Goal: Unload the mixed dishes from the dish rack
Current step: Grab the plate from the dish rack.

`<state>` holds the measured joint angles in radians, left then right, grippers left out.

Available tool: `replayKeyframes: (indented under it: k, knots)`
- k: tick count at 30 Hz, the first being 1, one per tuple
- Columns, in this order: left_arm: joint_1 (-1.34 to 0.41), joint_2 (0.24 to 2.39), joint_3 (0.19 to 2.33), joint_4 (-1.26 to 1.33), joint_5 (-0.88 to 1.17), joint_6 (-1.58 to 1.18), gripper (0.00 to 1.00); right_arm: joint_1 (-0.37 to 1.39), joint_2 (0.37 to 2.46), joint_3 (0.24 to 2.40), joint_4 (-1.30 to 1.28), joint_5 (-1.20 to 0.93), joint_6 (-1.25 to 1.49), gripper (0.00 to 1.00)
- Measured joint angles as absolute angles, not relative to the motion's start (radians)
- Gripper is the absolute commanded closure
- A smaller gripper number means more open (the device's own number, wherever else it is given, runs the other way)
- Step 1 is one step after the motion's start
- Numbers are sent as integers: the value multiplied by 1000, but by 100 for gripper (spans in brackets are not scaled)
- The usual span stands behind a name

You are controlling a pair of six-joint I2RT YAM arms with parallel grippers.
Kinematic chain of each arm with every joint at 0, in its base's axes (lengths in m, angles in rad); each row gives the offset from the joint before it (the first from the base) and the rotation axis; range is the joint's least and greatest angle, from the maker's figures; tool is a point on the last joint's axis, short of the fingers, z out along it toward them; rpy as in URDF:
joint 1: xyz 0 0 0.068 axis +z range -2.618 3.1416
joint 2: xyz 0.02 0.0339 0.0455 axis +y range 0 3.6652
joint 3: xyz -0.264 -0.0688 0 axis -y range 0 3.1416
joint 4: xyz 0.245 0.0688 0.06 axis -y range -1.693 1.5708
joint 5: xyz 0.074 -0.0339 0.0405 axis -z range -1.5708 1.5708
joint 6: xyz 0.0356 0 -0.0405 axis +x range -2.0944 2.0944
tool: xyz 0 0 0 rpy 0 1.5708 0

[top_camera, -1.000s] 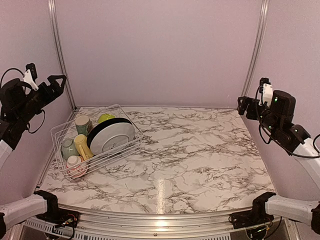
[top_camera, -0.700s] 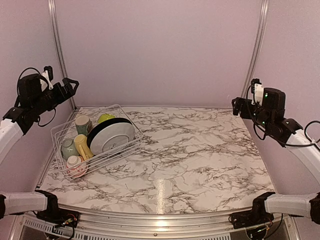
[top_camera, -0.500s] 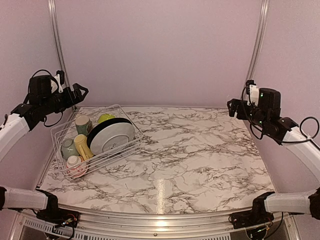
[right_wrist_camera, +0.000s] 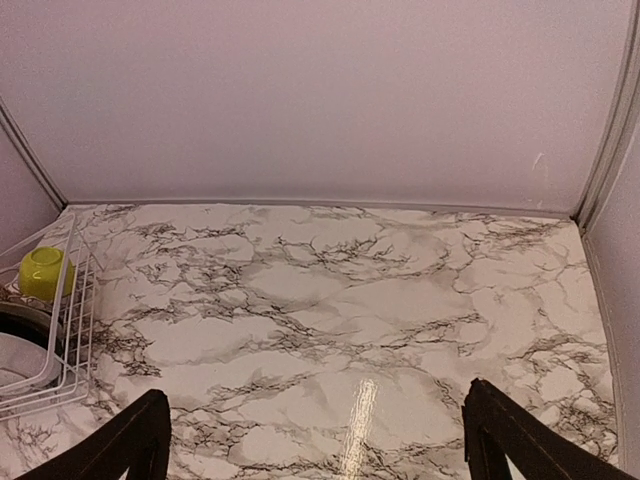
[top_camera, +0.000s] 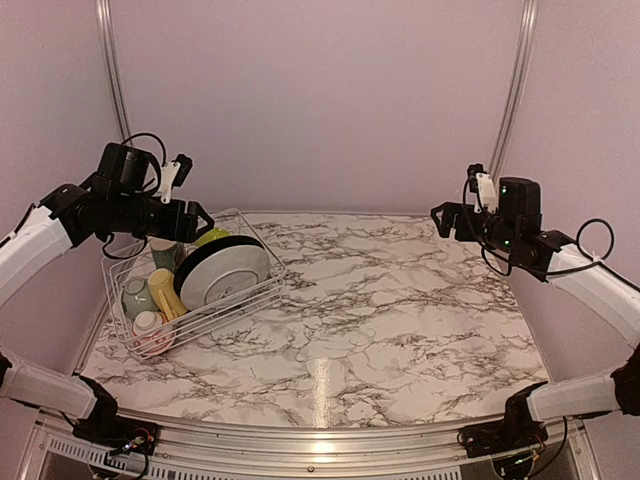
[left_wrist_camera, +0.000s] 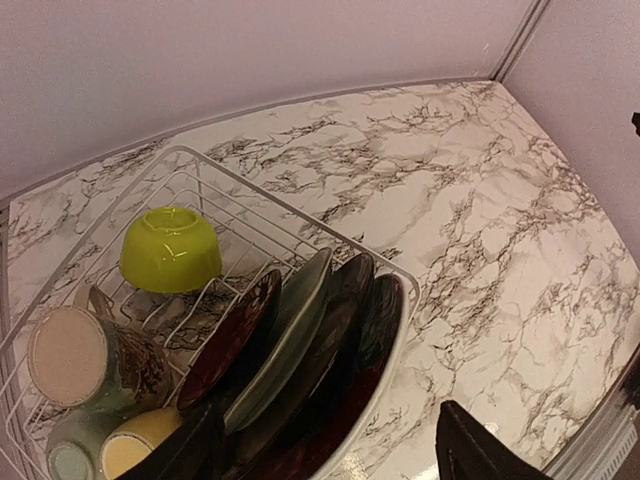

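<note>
Left tool [top_camera: 197,214] [left_wrist_camera: 325,455]: fingers spread wide, nothing between them, touching nothing. It hangs over the near side of the dish rack [top_camera: 115,262] [left_wrist_camera: 330,225]. The row of plates [left_wrist_camera: 300,350] sits directly below it, between the finger lines in the wrist view.

Right tool [top_camera: 440,220] [right_wrist_camera: 320,435]: also wide and empty, over the far right of the table [top_camera: 400,320]. It is well apart from the rack, which only shows at the left edge of its wrist view.

Rack contents:
- Plates stand on edge in the prongs, leaning. The black-rimmed cream plate [top_camera: 225,272] is outermost, facing the table centre. Behind it are a pale green plate [left_wrist_camera: 290,340] and a dark red patterned plate [left_wrist_camera: 235,340].
- The lime-green bowl [top_camera: 212,236] [left_wrist_camera: 170,248] is upside down, beyond the plates from the left tool.
- The beige mug [top_camera: 165,248] [left_wrist_camera: 70,355] lies on its side, left of the bowl.
- The yellow mug [top_camera: 163,290] [left_wrist_camera: 135,455] and a pale green mug [top_camera: 135,297] are beside the plates.
- The red-patterned bowl [top_camera: 150,330] is in the rack's near corner.
</note>
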<state>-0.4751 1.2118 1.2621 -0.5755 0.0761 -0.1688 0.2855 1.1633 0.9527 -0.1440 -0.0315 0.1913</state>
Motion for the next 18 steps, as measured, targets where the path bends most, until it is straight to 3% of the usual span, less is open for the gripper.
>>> replayKeyframes:
  k: [13,18]
  knots:
    - [-648,1368,1385,-842,47,-32,46,289,1193,937,-91,-104,202,1]
    - [-656,1438,1436,-860,-47,-22,45,291,1193,937,-87,-107,200,1]
